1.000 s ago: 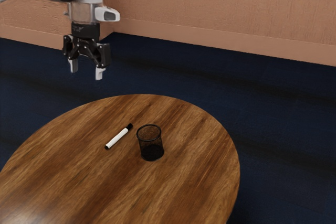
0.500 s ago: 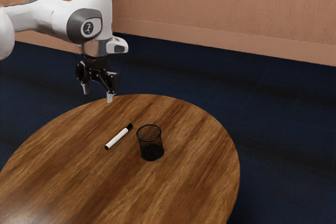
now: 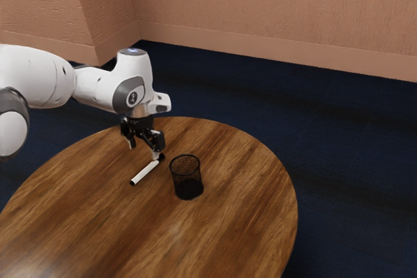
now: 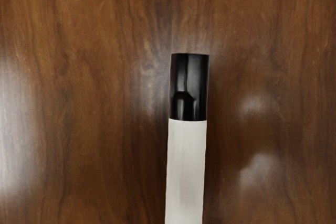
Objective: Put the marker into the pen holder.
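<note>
My gripper (image 3: 144,150) is low over the table in the exterior view, its two fingers apart with nothing held between them. One fingertip appears close to the capped end of the marker (image 3: 144,172), a white barrel with black ends lying on the wood. To the exterior view's right of the marker stands the pen holder (image 3: 187,178), an upright black mesh cup, apart from it. From the hand, the marker (image 4: 185,171) is seen large and close, with its black cap pointing away. Whether a finger touches the marker, I cannot tell.
The round wooden table (image 3: 241,226) extends well past both objects, its curved edge bordering a dark blue floor (image 3: 352,148). Pinkish walls (image 3: 280,8) rise behind. The arm (image 3: 94,86) reaches in from the exterior view's left, over the table's far side.
My hand has come down and toward the exterior view's right, from well above the floor to just over the marker. The marker and pen holder have not visibly moved.
</note>
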